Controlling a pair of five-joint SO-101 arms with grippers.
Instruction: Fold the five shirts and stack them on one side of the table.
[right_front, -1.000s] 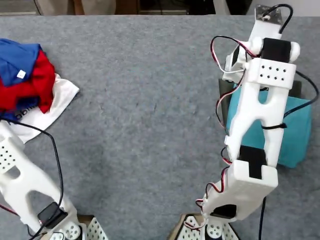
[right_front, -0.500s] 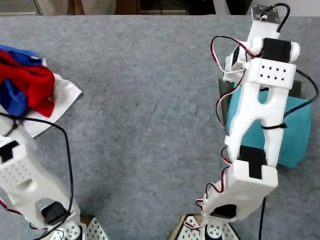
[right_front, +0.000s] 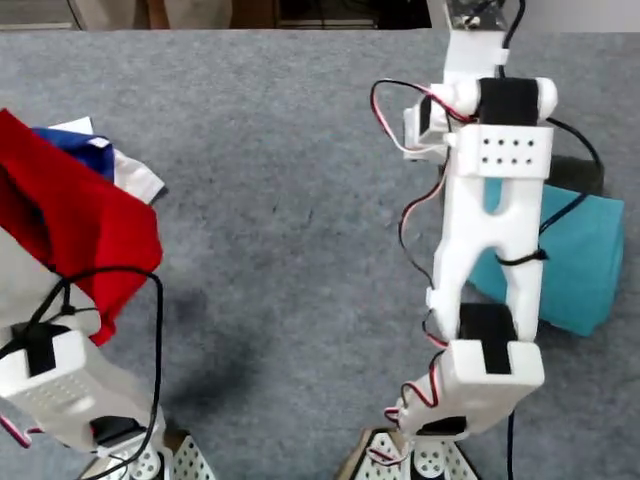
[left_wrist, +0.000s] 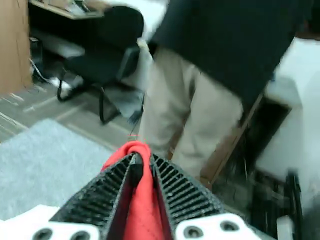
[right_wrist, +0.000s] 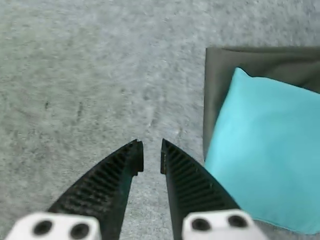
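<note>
In the left wrist view my left gripper (left_wrist: 141, 157) is shut on a fold of the red shirt (left_wrist: 142, 205), held high above the table. From above, the red shirt (right_front: 80, 240) hangs over the left arm (right_front: 50, 390) and its fingers are out of view. A blue shirt (right_front: 88, 152) and a white shirt (right_front: 142, 180) lie under it at the table's left edge. My right gripper (right_wrist: 151, 150) hovers over bare table with a narrow gap and nothing between its fingers, just beside the folded teal shirt (right_wrist: 270, 160), which lies on a folded dark grey shirt (right_wrist: 250, 60).
The grey felt table (right_front: 290, 200) stretches between the two arms. The right arm (right_front: 495, 150) reaches across the right side and covers part of the teal shirt (right_front: 585, 260) and the dark grey shirt (right_front: 580, 172).
The left arm has lifted the red shirt up off the pile, uncovering the blue and white shirts. The right arm has swung a little to the left, away from the teal stack.
</note>
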